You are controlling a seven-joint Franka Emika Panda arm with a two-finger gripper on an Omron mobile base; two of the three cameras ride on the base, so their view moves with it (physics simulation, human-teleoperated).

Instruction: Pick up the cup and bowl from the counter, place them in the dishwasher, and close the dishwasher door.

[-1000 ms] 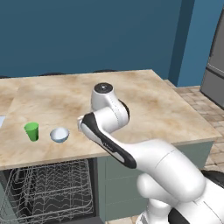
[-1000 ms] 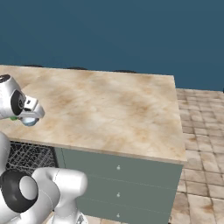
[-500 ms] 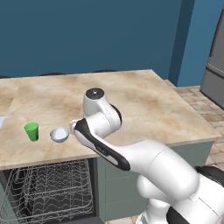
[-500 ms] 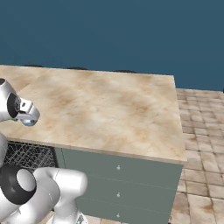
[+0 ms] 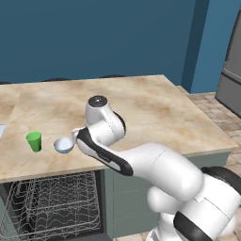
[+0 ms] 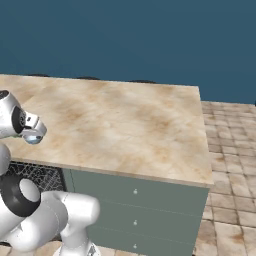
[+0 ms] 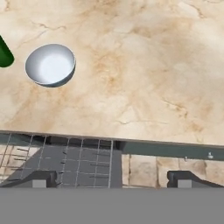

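Moved: arm swung leftward toward bowl [image 5: 63, 145]. Gripper [image 7: 111, 178]: fingers spread wide, empty, above worktop's front edge. Bowl beside green cup [image 5: 34, 141], near front edge, above open dishwasher [image 5: 52, 204]. Advice: centre over bowl rim before descending.

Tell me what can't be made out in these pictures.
- cup: hand view, cut off by the left edge; only a dark green sliver.
- bowl: right base view, mostly hidden behind the arm's wrist.
- dishwasher rack: left base view, cut by the bottom edge; door only partly visible.
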